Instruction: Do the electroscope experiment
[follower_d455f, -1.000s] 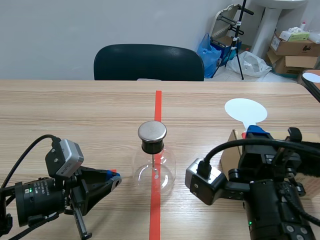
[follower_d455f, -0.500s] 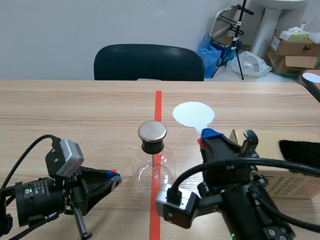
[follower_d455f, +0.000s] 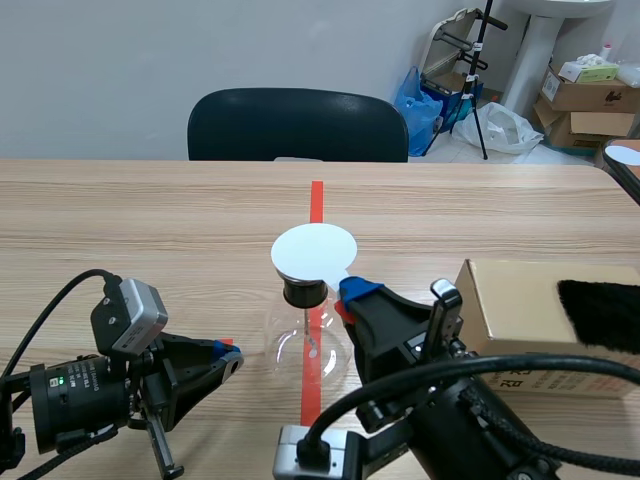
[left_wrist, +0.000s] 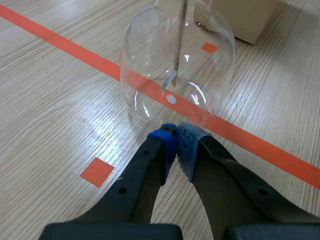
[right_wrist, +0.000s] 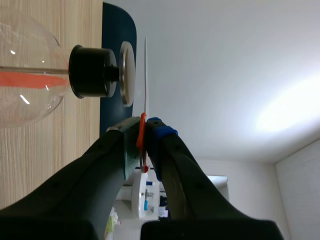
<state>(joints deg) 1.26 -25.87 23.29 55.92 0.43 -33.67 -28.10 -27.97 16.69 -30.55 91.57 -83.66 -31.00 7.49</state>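
Note:
The electroscope is a round glass flask (follower_d455f: 308, 350) with a black stopper (follower_d455f: 305, 292), standing on the orange line at the table's middle. Its metal cap (right_wrist: 127, 74) is hidden in the scene view by a white disc (follower_d455f: 314, 250). My right gripper (follower_d455f: 350, 295) is shut on the disc's red handle (right_wrist: 142, 135). The right wrist view shows the disc (right_wrist: 145, 75) edge-on, a small gap above the cap. My left gripper (left_wrist: 175, 142) rests shut on nothing just short of the flask's base (left_wrist: 177, 65). A rod with a foil leaf (left_wrist: 170, 80) hangs inside the flask.
A cardboard box (follower_d455f: 540, 310) with a black furry pad (follower_d455f: 600, 312) on top stands at the right, behind my right arm. A dark chair (follower_d455f: 297, 125) stands at the table's far side. The orange tape line (follower_d455f: 316, 200) runs under the flask.
My right arm has swung left with the white disc, from beside the box to over the flask's cap. The left arm has kept still.

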